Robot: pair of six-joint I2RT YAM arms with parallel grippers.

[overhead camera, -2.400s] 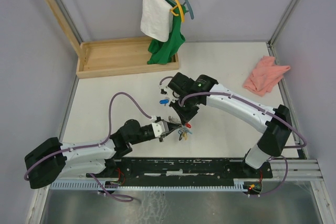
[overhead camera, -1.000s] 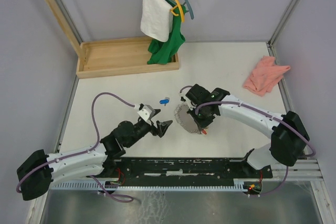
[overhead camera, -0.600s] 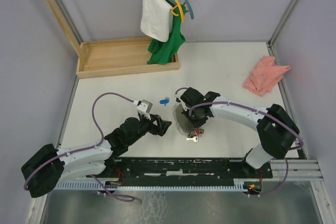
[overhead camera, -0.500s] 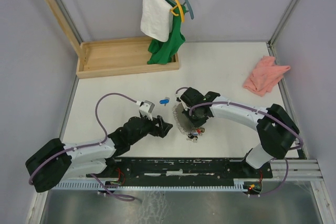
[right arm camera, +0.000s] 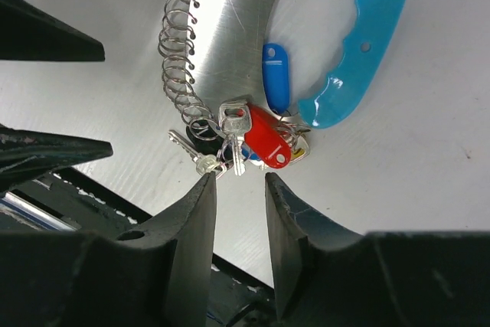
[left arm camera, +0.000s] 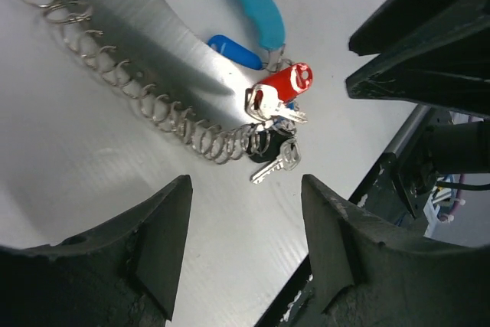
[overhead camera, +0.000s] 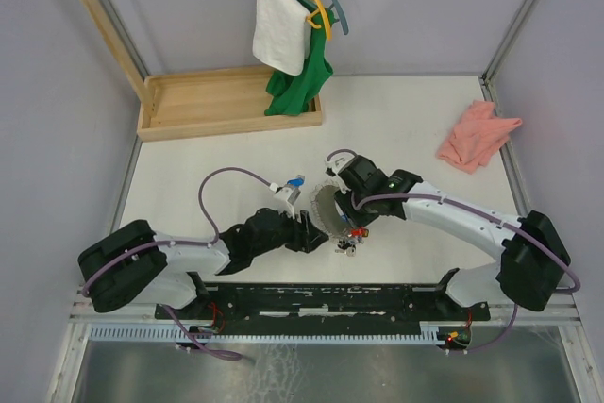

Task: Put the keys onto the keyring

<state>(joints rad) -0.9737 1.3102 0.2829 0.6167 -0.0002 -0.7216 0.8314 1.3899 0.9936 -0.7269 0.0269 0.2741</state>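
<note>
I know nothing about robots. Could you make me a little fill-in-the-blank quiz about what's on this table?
The tag lying against the silver keys, beside the blue tag, is ___.
The left end effector is ___, holding nothing.
The crumpled cloth at the far right of the table is ___.
Missing words: red, open, pink.

Right tool (right arm camera: 240, 183): jaws parted, tips just below the key cluster, nothing between them. Silver metal keys and red and blue plastic tags lie on the white table (right arm camera: 429, 189). Coiled steel wire (right arm camera: 178, 59) runs upward; light-blue plastic handle (right arm camera: 367, 44) curves beside them.
</note>
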